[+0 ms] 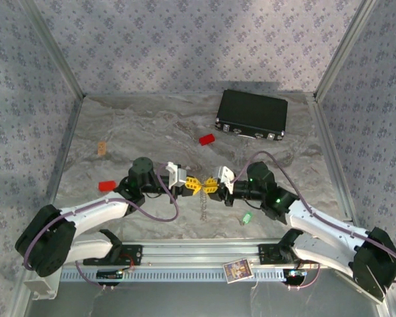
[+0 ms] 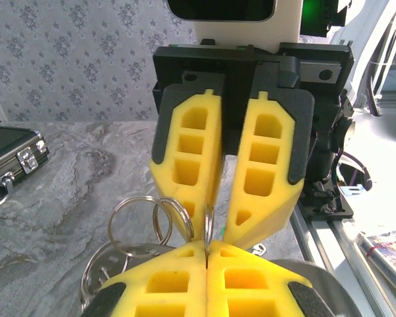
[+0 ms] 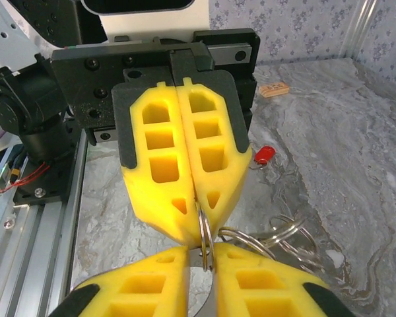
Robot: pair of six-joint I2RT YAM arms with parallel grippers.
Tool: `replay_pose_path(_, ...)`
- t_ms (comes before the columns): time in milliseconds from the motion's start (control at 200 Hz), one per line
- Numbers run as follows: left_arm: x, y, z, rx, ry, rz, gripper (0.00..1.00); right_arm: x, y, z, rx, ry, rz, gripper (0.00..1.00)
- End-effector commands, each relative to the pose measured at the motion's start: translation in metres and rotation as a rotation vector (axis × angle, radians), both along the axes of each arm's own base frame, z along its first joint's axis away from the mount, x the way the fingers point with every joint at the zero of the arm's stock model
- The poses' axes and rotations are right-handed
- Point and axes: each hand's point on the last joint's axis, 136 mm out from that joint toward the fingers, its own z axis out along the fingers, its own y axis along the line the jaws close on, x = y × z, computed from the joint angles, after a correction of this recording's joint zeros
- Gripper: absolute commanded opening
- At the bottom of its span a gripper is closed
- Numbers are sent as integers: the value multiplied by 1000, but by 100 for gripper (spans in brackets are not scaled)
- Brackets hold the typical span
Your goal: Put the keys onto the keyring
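1. Top external: left gripper (image 1: 193, 185) and right gripper (image 1: 212, 185) meet tip to tip.
2. Left fingers are closed tight on the keyring (image 3: 202, 231).
3. Right fingers stand slightly apart around its wire; a real grip I cannot tell.
4. The green key (image 1: 247, 218) lies on the table (image 1: 152, 125) beside the right arm (image 1: 317, 224); the red key (image 1: 206, 139) lies farther back.

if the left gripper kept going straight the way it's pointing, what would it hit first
Almost certainly the right gripper: its yellow fingertips face the left gripper tip to tip, nearly touching, with only the thin silvery metal keyring between them.
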Motion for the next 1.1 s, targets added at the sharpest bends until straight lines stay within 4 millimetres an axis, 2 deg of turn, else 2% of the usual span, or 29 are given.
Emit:
replay_pose_path(0,-4,-5,25,-53,-65,-48,0,-1,9,23,47,-49,40,4)
replay_pose_path(30,-3,-5,24,-48,-61,-41,0,-1,9,23,43,-50,44,0)
replay_pose_path(90,-2,-5,21,-31,-61,-31,0,-1,9,23,32,-55,46,0)
replay_pose_path(240,3,-1,13,27,-64,9,22,1,5,17,-38,-66,34,0)
replay_pose_path(360,6,2,8,73,-74,37,26,0,2,11,-123,-59,46,0)
replay_pose_path(455,8,3,1,129,-69,47,34,0,1,6,-187,-49,59,0)
replay_pose_path(575,9,5,-8,190,-63,49,35,2,-2,3,-265,-39,66,0)
replay_pose_path(844,8,7,-4,180,-85,60,36,6,-5,-2,-412,-15,78,0)
replay_pose_path(1029,7,12,0,143,-94,93,37,7,-7,2,-462,-31,90,0)
replay_pose_path(1094,8,14,1,128,-85,107,40,7,-7,3,-474,-37,97,0)
